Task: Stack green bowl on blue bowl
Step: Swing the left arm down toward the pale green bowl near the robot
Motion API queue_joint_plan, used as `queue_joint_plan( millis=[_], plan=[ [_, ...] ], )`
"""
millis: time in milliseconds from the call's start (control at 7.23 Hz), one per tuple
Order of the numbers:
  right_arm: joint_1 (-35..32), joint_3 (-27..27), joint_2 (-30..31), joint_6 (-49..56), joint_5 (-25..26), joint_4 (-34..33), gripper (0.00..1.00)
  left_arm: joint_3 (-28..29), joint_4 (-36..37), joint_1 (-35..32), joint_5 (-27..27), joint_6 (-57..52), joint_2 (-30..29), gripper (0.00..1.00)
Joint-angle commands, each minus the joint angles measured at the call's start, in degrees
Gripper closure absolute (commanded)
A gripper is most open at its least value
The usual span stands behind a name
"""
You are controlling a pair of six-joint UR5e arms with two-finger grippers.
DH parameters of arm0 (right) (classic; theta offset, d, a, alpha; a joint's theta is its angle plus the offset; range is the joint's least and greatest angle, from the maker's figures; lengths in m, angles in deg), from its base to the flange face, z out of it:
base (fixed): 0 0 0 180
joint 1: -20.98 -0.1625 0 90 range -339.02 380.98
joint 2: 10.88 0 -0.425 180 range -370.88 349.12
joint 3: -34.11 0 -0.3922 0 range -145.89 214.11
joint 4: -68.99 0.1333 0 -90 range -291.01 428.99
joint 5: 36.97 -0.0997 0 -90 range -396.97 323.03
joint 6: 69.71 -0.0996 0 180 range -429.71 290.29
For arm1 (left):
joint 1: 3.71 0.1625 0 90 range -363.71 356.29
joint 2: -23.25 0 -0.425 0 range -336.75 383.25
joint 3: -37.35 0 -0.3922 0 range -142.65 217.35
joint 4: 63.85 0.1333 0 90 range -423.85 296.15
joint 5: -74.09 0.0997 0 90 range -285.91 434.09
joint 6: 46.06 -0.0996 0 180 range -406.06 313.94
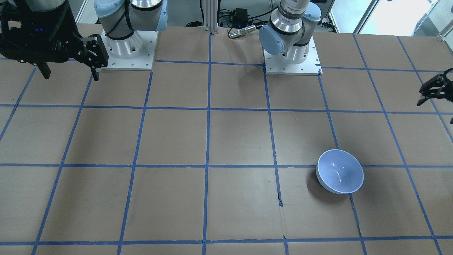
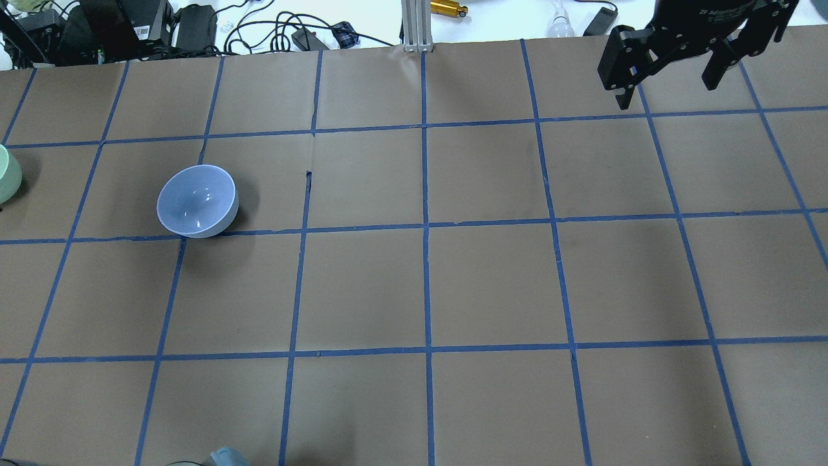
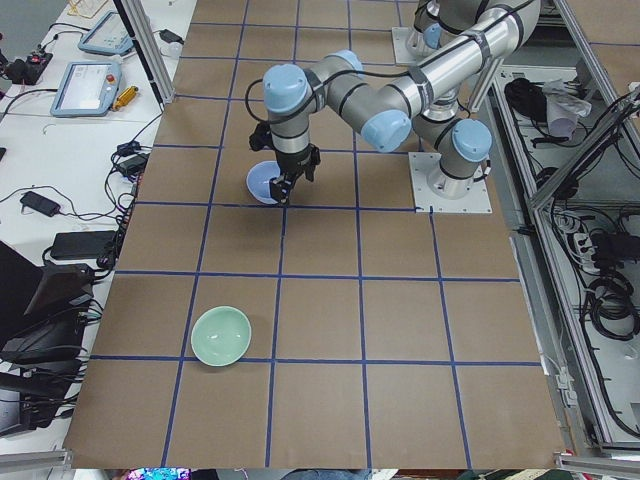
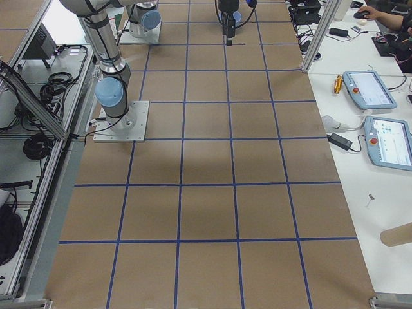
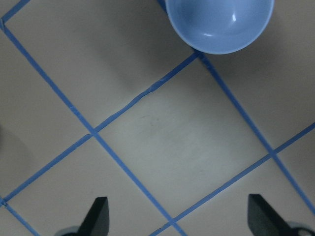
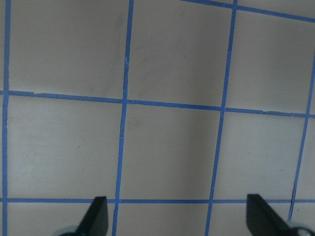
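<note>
The blue bowl point(image 1: 339, 171) stands upright on the brown table; it also shows in the overhead view point(image 2: 197, 200) and at the top of the left wrist view point(image 5: 219, 24). The green bowl point(image 3: 221, 336) stands apart from it near the table's left end, cut by the edge in the overhead view point(image 2: 6, 175). My left gripper point(image 5: 179, 221) is open and empty, high above the table beside the blue bowl, at the frame edge in the front view point(image 1: 436, 106). My right gripper point(image 2: 667, 94) is open and empty, raised over the far right of the table.
The table point(image 2: 427, 285) is brown paper with a grid of blue tape. Both arm bases point(image 1: 292, 53) stand at the robot's edge. Cables and boxes point(image 2: 129, 26) lie beyond the far edge. Tablets point(image 4: 373, 90) lie on a side bench.
</note>
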Motion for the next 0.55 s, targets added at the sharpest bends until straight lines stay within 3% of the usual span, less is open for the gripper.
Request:
queue_joint_plan(
  millis=[0,415],
  plan=[
    [0.0,0.0,0.0,0.0,0.0,0.0,0.0,3.41,7.41,4.62,-0.74,-10.36,-8.91,0.0],
    [0.0,0.0,0.0,0.0,0.0,0.0,0.0,12.81,10.87,9.89,-5.31,-28.65,-21.74,0.0]
  ],
)
